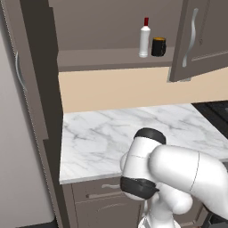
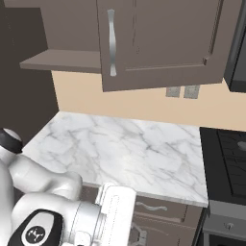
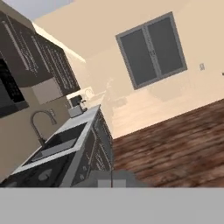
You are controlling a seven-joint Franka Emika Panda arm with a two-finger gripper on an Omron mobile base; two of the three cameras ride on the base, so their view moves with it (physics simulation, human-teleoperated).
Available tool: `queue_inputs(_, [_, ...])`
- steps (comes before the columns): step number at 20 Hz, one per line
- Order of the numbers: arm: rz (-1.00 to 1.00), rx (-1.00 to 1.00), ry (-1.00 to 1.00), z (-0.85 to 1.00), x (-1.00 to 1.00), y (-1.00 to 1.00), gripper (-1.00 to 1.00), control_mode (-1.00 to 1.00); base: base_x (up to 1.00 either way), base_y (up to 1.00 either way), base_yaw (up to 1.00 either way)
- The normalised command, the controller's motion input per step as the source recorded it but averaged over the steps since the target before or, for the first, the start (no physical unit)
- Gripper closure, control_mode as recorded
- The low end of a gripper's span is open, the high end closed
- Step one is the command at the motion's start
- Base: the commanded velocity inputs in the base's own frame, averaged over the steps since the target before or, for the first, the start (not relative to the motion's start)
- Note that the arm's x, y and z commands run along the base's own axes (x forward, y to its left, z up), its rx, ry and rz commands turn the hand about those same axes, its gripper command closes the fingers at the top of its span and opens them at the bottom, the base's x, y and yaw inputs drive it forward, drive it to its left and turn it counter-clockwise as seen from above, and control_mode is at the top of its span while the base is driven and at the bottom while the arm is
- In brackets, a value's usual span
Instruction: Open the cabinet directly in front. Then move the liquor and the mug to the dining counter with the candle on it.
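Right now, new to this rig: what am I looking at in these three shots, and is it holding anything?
It is a rendered kitchen. A white arm stands on a driving base. Two cameras on that base look over it from left and right. The third sits on the hand and currently faces down the room: a sink, a window, wood floor. The cabinet door is open. On its shelf stand the liquor and, to its right, the mug. The marble worktop lies below. Whether the gripper holds anything cannot be told.

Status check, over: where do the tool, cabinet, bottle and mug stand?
Tool state unreadable. Dark grey-brown cabinet door swung open. White red-capped bottle beside black mug on shelf, untouched. Nothing blocking them.
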Motion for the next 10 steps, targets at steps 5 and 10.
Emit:
queue_inputs(5, [-0.16,0.09,-0.24,0.96,0.74,0.37,1.0,-1.0,0.0,0.0,0.0])
queue_inputs(10, [-0.13,0.04,-0.08,1.0,0.79,0.47,1.0,-1.0,0.0,0.0,0.0])
